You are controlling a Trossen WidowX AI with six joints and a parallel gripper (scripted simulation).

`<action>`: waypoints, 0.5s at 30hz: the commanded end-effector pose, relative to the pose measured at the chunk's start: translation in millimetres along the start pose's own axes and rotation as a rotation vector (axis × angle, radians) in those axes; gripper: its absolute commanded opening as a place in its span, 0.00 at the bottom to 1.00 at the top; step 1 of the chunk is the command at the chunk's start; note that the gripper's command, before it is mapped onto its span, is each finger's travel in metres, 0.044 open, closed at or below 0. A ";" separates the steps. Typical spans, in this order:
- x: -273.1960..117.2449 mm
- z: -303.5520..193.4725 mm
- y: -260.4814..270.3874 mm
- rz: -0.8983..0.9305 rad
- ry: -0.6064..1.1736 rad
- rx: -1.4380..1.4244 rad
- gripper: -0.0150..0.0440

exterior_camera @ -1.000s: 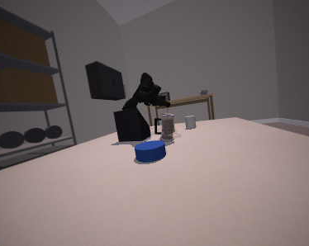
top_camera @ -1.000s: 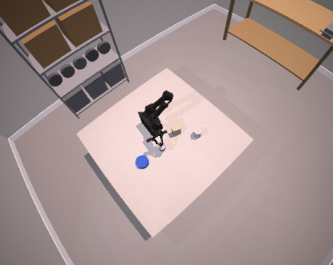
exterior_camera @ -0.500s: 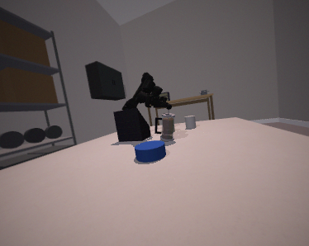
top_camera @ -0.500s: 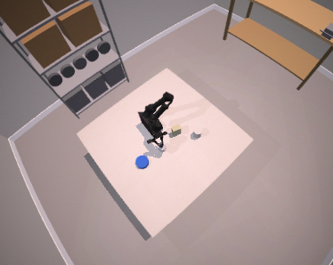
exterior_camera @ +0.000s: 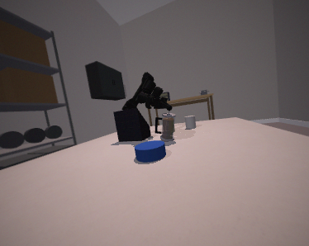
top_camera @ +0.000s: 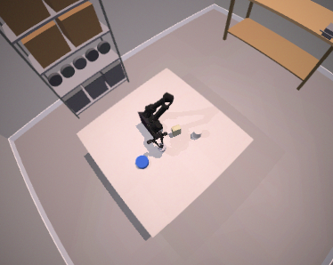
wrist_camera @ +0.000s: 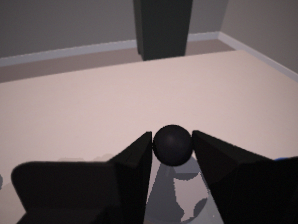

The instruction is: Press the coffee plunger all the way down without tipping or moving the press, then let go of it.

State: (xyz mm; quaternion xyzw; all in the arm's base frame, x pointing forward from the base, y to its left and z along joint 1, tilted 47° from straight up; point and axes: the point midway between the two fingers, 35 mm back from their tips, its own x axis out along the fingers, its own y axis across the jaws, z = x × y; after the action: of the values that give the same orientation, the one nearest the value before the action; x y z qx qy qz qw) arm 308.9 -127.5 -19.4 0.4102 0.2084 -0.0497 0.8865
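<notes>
Centrally in the wrist view, the black parallel-jaw gripper (wrist_camera: 172,150) is clamped on the round black plunger knob (wrist_camera: 172,144), one dark finger (wrist_camera: 135,160) pressed against its left side and the other against its right. Below the knob, the grey lid of the press shows between the fingers.

Seen from the exterior view, the black six-joint arm (exterior_camera: 144,92) rises from its dark box-shaped base (exterior_camera: 130,125) left of centre, folds at the elbow near the top, and reaches forward and down to the right, so the gripper (exterior_camera: 168,108) hangs directly over the glass coffee press with a dark handle (exterior_camera: 168,127). The press stands upright on the pale pink table top (exterior_camera: 222,173), just right of the base, and the knob sits close above its lid.

A flat blue round disc (exterior_camera: 149,151) lies on the table in front of the press, nearer the camera. A small grey cylindrical cup (exterior_camera: 190,121) stands to the right of the press, apart from it. In the top view, a small beige block (top_camera: 176,130) rests between the arm (top_camera: 157,111) and the cup (top_camera: 195,135).
</notes>
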 end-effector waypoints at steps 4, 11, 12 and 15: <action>3.7 -8.1 0.2 0.005 0.031 0.012 0.46; 5.0 -7.3 -0.4 0.005 0.031 0.012 0.46; 5.2 -7.2 -0.5 0.005 0.031 0.012 0.46; 5.7 -6.9 -0.7 0.005 0.031 0.012 0.46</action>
State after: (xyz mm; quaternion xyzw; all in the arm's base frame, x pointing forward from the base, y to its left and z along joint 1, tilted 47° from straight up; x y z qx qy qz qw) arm 311.5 -126.9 -22.4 0.4134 0.2124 -0.0468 0.8842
